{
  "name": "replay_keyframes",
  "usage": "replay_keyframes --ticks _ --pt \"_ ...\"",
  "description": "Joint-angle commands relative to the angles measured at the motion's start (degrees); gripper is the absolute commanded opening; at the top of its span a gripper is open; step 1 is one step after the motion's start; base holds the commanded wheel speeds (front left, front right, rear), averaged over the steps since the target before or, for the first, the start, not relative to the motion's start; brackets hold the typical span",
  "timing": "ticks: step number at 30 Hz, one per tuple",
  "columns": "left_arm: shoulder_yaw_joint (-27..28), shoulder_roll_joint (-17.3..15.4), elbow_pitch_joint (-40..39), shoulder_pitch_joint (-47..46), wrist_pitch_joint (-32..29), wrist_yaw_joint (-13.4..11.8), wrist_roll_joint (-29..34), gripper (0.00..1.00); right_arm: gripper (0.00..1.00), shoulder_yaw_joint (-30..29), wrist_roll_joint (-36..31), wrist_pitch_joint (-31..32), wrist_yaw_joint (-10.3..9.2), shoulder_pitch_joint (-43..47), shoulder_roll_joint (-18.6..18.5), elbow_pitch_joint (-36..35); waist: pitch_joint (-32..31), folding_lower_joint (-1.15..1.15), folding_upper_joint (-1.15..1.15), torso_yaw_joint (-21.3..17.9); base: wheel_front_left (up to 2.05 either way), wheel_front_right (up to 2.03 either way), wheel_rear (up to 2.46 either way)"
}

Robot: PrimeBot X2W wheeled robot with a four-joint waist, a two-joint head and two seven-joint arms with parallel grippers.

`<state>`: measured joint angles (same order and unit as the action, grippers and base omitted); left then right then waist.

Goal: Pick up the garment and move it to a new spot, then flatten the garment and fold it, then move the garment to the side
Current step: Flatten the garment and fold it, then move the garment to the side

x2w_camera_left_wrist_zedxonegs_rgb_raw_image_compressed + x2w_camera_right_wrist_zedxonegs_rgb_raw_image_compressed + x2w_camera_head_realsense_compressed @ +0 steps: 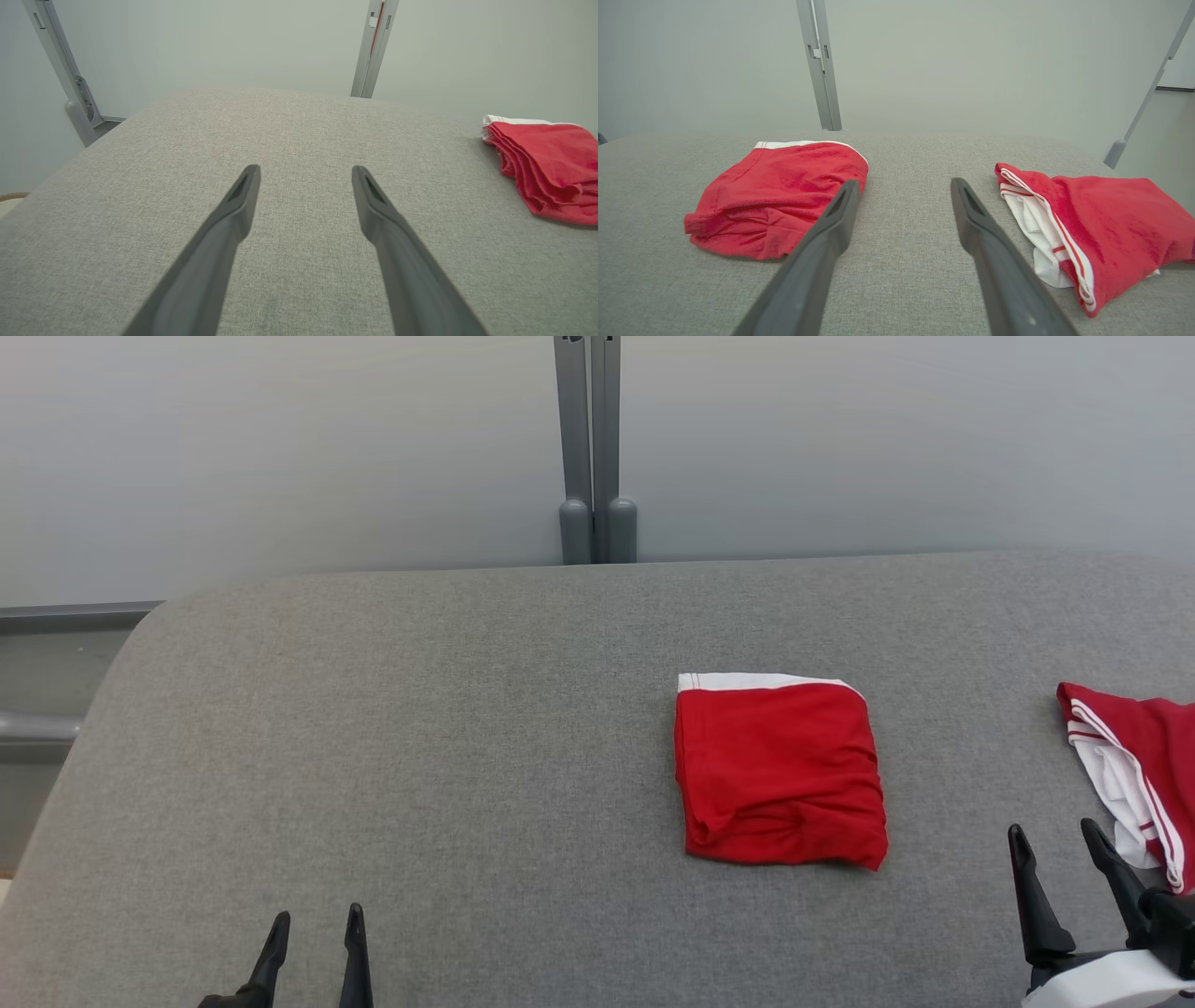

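We see the folded red garment (pixel 780 775) lying flat on the grey cloth-covered table (pixel 467 709), right of centre and well clear of the edges. It is a nearly square packet, so its long axis is hard to call. What marks its direction is the white waistband, which runs left to right along the far edge and faces the pale wall and the grey post (pixel 591 448). The rumpled, thicker edge faces us, and its near right corner flares out a little. From the left wrist view the same garment (pixel 551 168) sits far off to the right, showing stacked layers along its side.

Our right gripper (pixel 1053 829) hovers low at the right with its two dark fingers spread wide and nothing between them. In the right wrist view it (pixel 904 183) points into the bare strip of table between the folded garment (pixel 780 196) and a second red garment (pixel 1106 224). It touches neither.

That second garment (pixel 1144 756) lies looser at the table's right side, with white lining and striped trim showing — its length slants from far left to near right.

Our left gripper (pixel 317 915) sits at the lower left over bare table, well apart from both garments. Its fingers are likewise spread and empty, as its own view (pixel 304 170) shows.
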<state>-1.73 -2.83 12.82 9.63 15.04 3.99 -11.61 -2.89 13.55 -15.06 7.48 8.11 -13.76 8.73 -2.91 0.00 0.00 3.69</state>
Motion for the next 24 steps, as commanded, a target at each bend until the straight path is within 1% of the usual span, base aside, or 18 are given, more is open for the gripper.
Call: replay_keyframes --ticks 1,7,24 --pt "0.4 -0.1 -0.3 -0.8 0.2 0.3 -0.2 1.0 1.0 -0.1 -0.5 -0.1 0.02 0.4 0.3 -0.3 0.1 0.0 0.0 -0.2 0.0 0.0 0.0" --pt "0.6 -0.1 -0.4 -1.1 0.2 0.6 -0.3 1.0 1.0 0.3 -0.8 -0.1 0.02 -0.7 0.8 -0.2 0.5 0.0 0.0 -0.4 0.0 0.0 0.0" --pt "0.7 -0.1 -0.6 -1.3 0.2 -0.1 -0.9 1.0 1.0 1.0 -0.8 -0.1 0.03 -1.9 -0.1 0.2 1.5 0.0 0.0 0.2 0.0 0.0 0.0"
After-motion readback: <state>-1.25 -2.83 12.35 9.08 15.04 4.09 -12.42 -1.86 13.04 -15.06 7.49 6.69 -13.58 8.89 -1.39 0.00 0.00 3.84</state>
